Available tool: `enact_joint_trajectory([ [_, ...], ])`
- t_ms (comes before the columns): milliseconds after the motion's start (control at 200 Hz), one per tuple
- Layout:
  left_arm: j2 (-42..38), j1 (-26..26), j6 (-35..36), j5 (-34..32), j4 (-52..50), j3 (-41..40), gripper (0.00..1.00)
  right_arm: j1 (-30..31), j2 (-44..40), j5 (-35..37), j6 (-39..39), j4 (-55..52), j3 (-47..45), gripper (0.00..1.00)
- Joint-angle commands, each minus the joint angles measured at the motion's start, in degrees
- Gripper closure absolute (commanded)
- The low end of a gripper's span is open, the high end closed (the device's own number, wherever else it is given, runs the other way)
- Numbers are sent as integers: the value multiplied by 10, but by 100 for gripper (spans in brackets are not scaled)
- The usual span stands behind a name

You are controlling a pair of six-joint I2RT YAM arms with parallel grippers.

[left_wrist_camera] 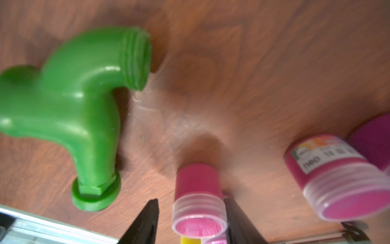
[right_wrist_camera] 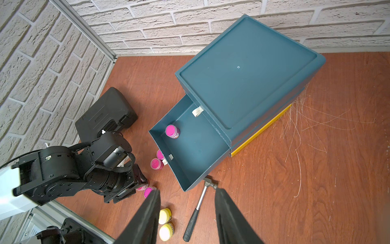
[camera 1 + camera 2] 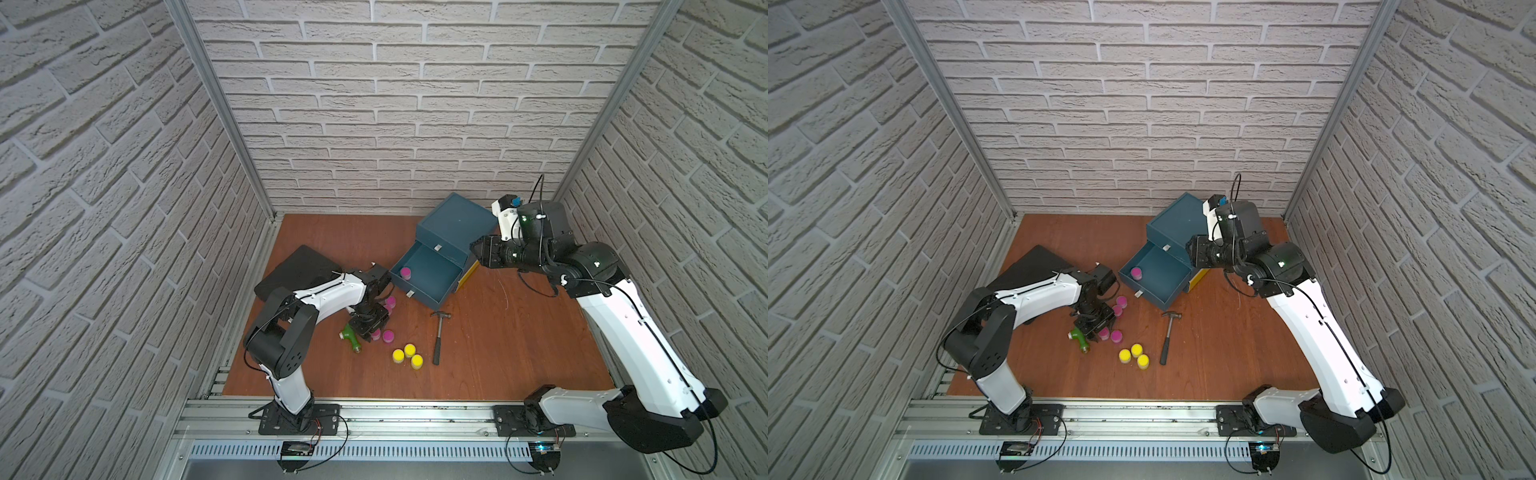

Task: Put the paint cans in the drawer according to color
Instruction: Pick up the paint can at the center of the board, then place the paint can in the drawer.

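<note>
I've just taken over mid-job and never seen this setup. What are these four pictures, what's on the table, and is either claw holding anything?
Two white-and-black robot arms stand at the near edge of a brown wooden table, each ending in a two-fingered gripper. Two pictures look down from overhead, almost identically; the other two come from a camera on each wrist. On the table lie three yellow-lidded pots, loose pink pots, a hammer, a green plastic pipe fitting, a black case, and a teal drawer box whose open drawer holds one pink-lidded paint pot. The left gripper straddles a pink pot, a gap showing beside one finger, so not gripped yet. The right gripper hangs open and empty near the drawer box.
</note>
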Motion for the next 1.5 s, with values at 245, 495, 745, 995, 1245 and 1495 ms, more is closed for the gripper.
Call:
enact_joint_trajectory([
  [245,-11,2,4,-66,-39,20,67,-1,-13,-2,5,23,-6,52],
  [495,-48,5,31,-131,-134,166,69,-1,-9,-3,3,26,-3,52],
  [745,32,2,72,-137,-185,403,70,-1,-5,-6,3,29,2,52],
  [995,183,-24,111,-105,-211,614,70,-1,-12,-2,2,26,-2,52],
  [1245,257,-42,117,-95,-215,676,70,-2,-22,3,1,21,-8,52],
  [1495,285,-51,117,-77,-211,672,69,-2,-26,4,0,21,-13,52],
])
